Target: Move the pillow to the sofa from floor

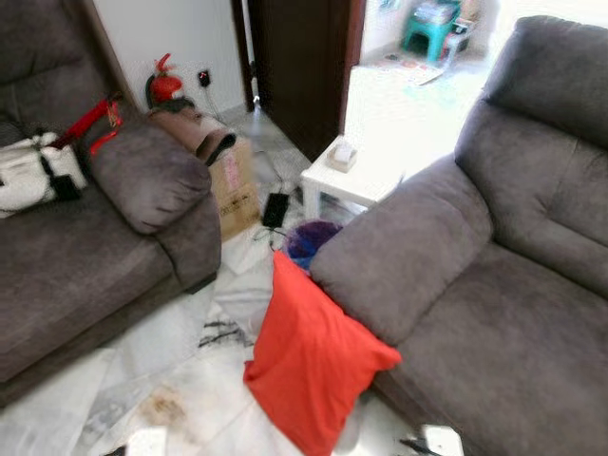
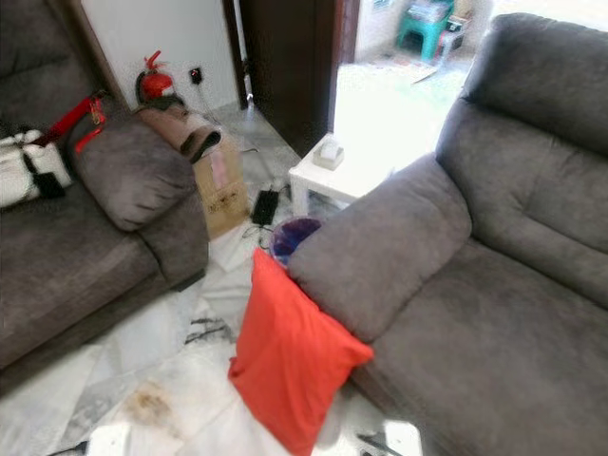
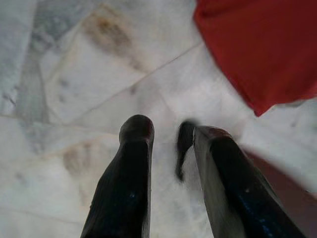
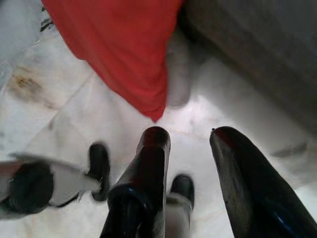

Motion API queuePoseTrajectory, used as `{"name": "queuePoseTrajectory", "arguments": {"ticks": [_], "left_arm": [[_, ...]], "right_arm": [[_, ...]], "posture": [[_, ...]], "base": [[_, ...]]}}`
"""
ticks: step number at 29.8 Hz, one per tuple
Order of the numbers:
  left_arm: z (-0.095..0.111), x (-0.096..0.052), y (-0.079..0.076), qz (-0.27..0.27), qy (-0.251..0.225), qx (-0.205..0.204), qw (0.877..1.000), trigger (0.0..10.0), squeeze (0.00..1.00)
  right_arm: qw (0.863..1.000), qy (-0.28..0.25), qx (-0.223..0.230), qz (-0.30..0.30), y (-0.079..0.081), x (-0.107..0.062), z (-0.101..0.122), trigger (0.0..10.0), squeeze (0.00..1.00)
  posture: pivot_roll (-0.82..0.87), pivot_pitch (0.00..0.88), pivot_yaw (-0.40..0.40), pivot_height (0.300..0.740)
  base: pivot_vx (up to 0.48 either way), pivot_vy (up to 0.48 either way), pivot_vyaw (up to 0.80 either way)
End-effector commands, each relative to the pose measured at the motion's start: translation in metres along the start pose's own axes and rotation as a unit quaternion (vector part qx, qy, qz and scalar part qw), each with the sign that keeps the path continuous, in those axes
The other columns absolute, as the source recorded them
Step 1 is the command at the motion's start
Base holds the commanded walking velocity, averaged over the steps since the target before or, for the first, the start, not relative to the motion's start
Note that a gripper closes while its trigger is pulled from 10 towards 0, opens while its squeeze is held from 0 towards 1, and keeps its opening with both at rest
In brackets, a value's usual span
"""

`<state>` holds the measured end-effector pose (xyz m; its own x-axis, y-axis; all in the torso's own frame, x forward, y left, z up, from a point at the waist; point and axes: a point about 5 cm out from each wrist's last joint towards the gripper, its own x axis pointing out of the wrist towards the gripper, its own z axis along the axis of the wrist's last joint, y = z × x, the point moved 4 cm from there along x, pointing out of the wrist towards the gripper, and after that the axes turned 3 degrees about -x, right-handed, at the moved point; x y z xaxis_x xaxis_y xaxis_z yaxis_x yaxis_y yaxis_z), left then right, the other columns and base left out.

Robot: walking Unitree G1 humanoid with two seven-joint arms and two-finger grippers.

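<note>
Left eye view: red pillow leans on the sofa; left gripper and right gripper hover over the floor, fingers parted, empty.

White marble floor, red pillow standing on it

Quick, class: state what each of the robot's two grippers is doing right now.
Left gripper: open, empty, over the marble floor near the red pillow.
Right gripper: open, empty, just short of the red pillow's lower corner.

Red pillow stands on floor, leaning against grey sofa.
</note>
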<state>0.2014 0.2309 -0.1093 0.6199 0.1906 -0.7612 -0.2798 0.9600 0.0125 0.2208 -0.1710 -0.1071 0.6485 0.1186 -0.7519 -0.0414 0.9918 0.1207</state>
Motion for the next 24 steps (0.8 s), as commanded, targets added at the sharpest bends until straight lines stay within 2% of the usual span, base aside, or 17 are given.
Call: {"name": "queuePoseTrajectory", "arguments": {"ticks": [1, 4, 9, 11, 12, 13, 16, 18, 19, 21, 22, 24], "left_arm": [[-0.019, -0.004, 0.006, 0.014, 0.030, -0.002, 0.999, 10.0, 0.00], [-0.013, -0.003, 0.005, 0.015, 0.016, 0.004, 1.000, 10.0, 0.00], [0.025, 0.002, 0.006, 0.012, -0.056, 0.011, 0.998, 10.0, 0.00], [0.067, 0.000, 0.009, 0.016, -0.144, 0.023, 0.989, 10.0, 0.00], [0.079, -0.001, 0.008, 0.014, -0.171, 0.027, 0.985, 10.0, 0.00], [0.104, -0.008, 0.003, 0.005, -0.233, 0.030, 0.972, 10.0, 0.00], [0.126, -0.019, -0.005, -0.011, -0.294, 0.044, 0.955, 10.0, 0.00], [0.131, -0.023, -0.009, -0.015, -0.309, 0.045, 0.950, 10.0, 0.00], [0.135, -0.027, -0.016, -0.025, -0.323, 0.034, 0.946, 10.0, 0.00], [0.135, -0.032, -0.023, -0.039, -0.334, 0.036, 0.941, 10.0, 0.00], [0.138, -0.040, -0.031, -0.059, -0.355, 0.062, 0.931, 10.0, 0.00], [0.141, -0.050, -0.033, -0.070, -0.374, 0.058, 0.923, 10.0, 0.00]], "right_arm": [[1.000, 0.002, 0.004, 0.003, 0.002, -0.001, -0.004, 10.0, 0.00], [1.000, -0.003, -0.002, 0.004, -0.002, -0.002, -0.002, 10.0, 0.00], [0.999, -0.042, -0.006, 0.017, -0.001, 0.000, 0.016, 10.0, 0.00], [0.995, -0.098, 0.025, 0.027, -0.003, 0.000, 0.041, 10.0, 0.00], [0.992, -0.116, 0.031, 0.031, -0.003, 0.000, 0.049, 10.0, 0.00], [0.987, -0.155, 0.038, 0.035, -0.004, -0.002, 0.065, 10.0, 0.00], [0.975, -0.212, 0.045, 0.051, -0.003, -0.006, 0.089, 10.0, 0.00], [0.965, -0.248, 0.055, 0.066, -0.001, -0.009, 0.105, 10.0, 0.00], [0.956, -0.274, 0.067, 0.081, 0.002, -0.012, 0.117, 10.0, 0.00], [0.947, -0.297, 0.083, 0.088, 0.003, -0.014, 0.128, 10.0, 0.00], [0.936, -0.330, 0.078, 0.095, 0.007, -0.019, 0.145, 10.0, 0.00], [0.928, -0.356, 0.054, 0.100, 0.013, -0.025, 0.156, 10.0, 0.00]], "posture": [[0.06, 0.147, 0.003, 0.740], [0.06, 0.144, 0.003, 0.740], [0.06, 0.140, 0.003, 0.740], [0.06, 0.136, 0.003, 0.740], [0.06, 0.134, 0.004, 0.740], [0.06, 0.131, 0.007, 0.740], [0.06, 0.125, 0.015, 0.740], [0.06, 0.124, 0.016, 0.740], [0.06, 0.119, 0.018, 0.740], [0.05, 0.118, 0.024, 0.740], [0.04, 0.119, 0.025, 0.740], [0.04, 0.119, 0.024, 0.740]], "base": [[0.000, 0.000, 0.00], [0.000, 0.000, 0.00], [0.000, 0.000, 0.00], [0.000, 0.000, 0.00], [0.000, 0.000, 0.00], [0.000, 0.000, 0.00], [0.000, 0.000, 0.00], [0.000, 0.000, 0.00], [0.000, 0.000, 0.00], [0.000, 0.000, 0.00], [0.000, 0.000, 0.00], [0.000, 0.000, 0.00]]}}
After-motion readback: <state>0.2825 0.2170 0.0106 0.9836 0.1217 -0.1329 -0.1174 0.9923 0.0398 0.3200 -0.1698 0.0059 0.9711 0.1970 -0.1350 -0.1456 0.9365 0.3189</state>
